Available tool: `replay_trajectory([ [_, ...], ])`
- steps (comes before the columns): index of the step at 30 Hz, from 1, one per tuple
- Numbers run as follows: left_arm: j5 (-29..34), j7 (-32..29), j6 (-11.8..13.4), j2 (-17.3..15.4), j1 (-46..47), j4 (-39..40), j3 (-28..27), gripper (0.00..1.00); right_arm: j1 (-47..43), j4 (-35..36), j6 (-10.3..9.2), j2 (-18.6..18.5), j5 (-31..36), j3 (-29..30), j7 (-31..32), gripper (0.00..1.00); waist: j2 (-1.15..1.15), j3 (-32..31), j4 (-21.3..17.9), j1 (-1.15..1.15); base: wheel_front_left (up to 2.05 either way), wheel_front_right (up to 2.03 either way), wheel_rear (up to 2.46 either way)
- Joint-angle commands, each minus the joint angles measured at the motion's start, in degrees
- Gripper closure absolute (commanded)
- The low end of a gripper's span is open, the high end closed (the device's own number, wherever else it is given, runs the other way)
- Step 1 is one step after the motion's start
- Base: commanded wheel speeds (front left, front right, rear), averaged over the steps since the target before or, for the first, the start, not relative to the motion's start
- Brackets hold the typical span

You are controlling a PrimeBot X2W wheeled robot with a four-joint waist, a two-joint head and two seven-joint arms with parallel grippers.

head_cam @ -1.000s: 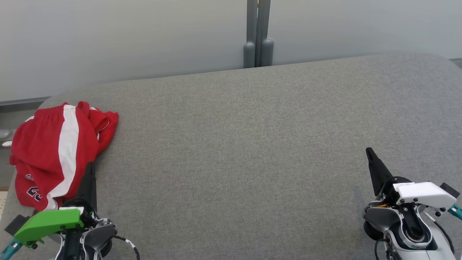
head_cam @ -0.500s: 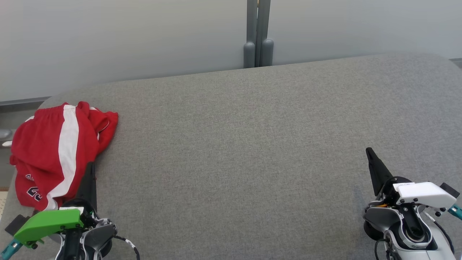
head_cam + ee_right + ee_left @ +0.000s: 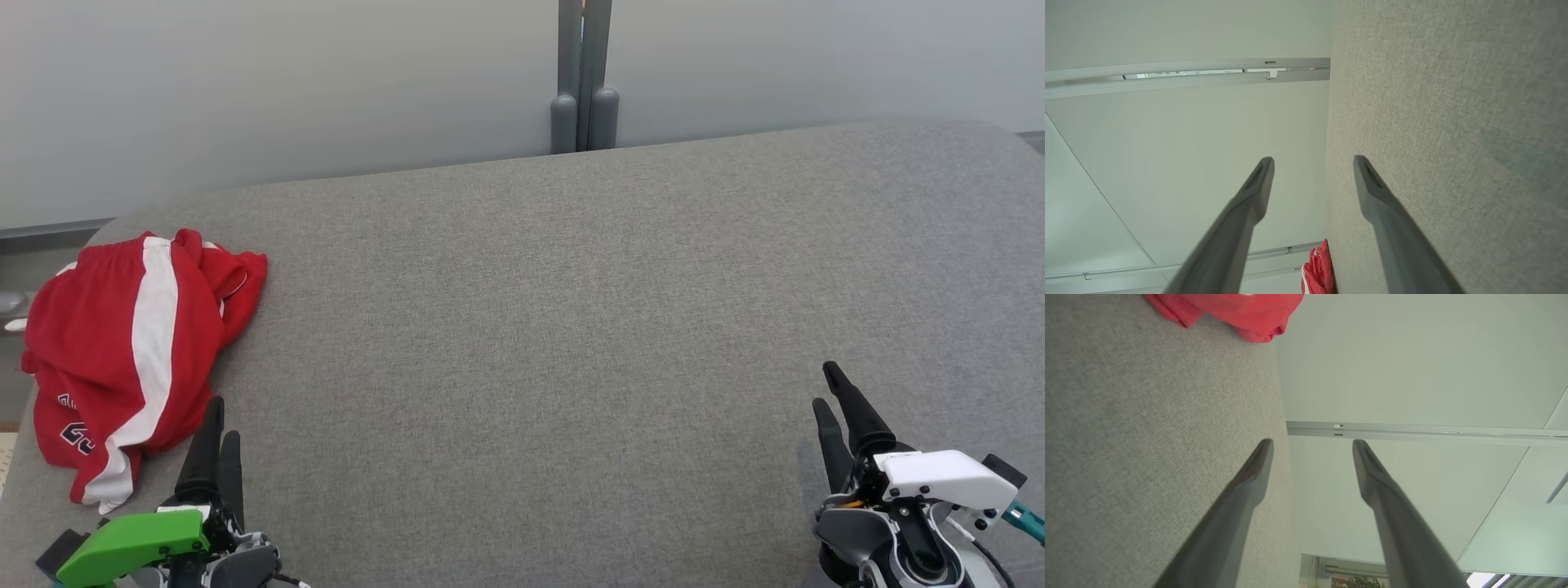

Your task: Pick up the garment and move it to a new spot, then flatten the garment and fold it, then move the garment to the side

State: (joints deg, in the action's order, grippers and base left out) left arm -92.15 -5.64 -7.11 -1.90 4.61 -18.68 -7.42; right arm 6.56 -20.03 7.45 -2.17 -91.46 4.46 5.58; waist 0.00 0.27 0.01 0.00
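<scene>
Garment (image 3: 131,343): crumpled, at the left edge of the table (image 3: 531,327). Left gripper (image 3: 224,418): jaws spread, holding nothing, near the garment. Right gripper (image 3: 823,384): jaws spread, holding nothing, well apart.

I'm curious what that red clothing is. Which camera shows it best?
The head view: the red shorts lie whole there, crumpled, white stripe and dark lettering visible, at the left end of the grey cushion. The left wrist view catches a red edge at its top; the right wrist view, a small sliver at its bottom.
</scene>
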Motion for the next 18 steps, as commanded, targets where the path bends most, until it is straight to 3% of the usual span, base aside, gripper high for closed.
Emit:
replay_trajectory([
  [1, 1.0, 1.0, -0.2, -0.5, 1.1, 1.5, 0.4, 0.00, 0.9, 1.8, 0.00, -0.8, 1.0, -0.7, -1.0, 0.00, 0.00, 0.0, 0.0, 0.00, 0.00, 0.00, 0.00],
  [18, 16.4, 5.6, -0.2, -1.2, 0.8, 3.4, 1.8, 0.00, 0.4, 4.1, 0.01, -3.1, 15.2, -4.1, -5.7, 0.00, 0.00, 0.2, -0.2, 0.00, 0.00, 0.00, 0.00],
])
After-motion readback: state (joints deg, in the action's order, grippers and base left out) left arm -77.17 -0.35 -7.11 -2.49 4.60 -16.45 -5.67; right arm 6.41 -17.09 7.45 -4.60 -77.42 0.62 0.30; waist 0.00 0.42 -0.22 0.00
